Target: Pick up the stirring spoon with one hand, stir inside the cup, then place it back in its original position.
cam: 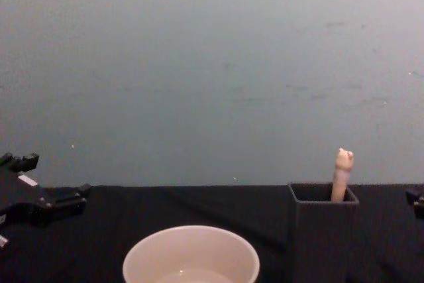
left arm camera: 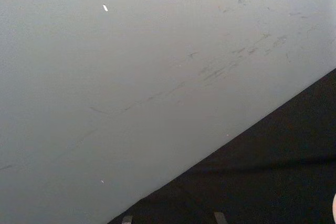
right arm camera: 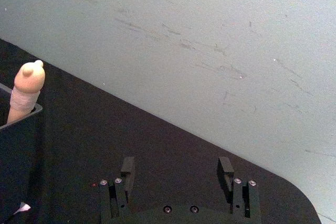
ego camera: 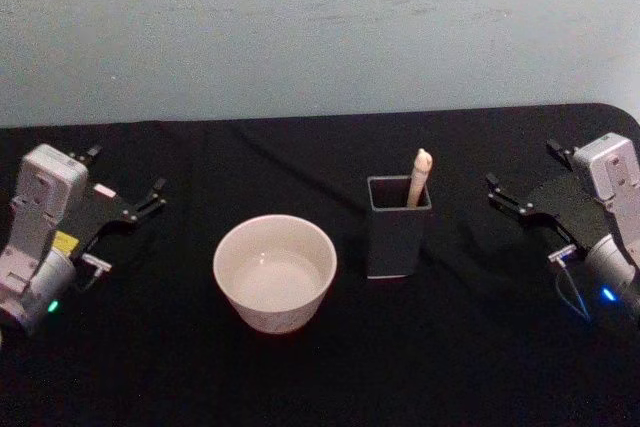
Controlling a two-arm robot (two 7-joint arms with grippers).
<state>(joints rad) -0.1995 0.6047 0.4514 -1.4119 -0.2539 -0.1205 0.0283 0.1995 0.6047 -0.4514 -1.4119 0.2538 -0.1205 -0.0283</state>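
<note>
the small stirring spoon (ego camera: 420, 177), a shiny metal piece with a pale beige handle topped by a tiny bear-like head, stands bowl-down in the tall dark grey square holder (ego camera: 398, 242), leaning on its far right corner; only the handle top shows. just left of the holder sits the wide round cream-white cup (ego camera: 228, 282), near the middle of the black cloth-covered table (ego camera: 320, 377).

the right gripper (ego camera: 520, 165) hovers at the right, well apart from the holder, its fingers spread. the left gripper (ego camera: 128, 172) is parked at the left, its fingers also spread.

the spoon looks light, stiff and thin, likely smooth enough to twist in a loose pinch. the exposed beige handle just below the bear head seems the place to take hold, lifting straight up so the light holder does not tip.
</note>
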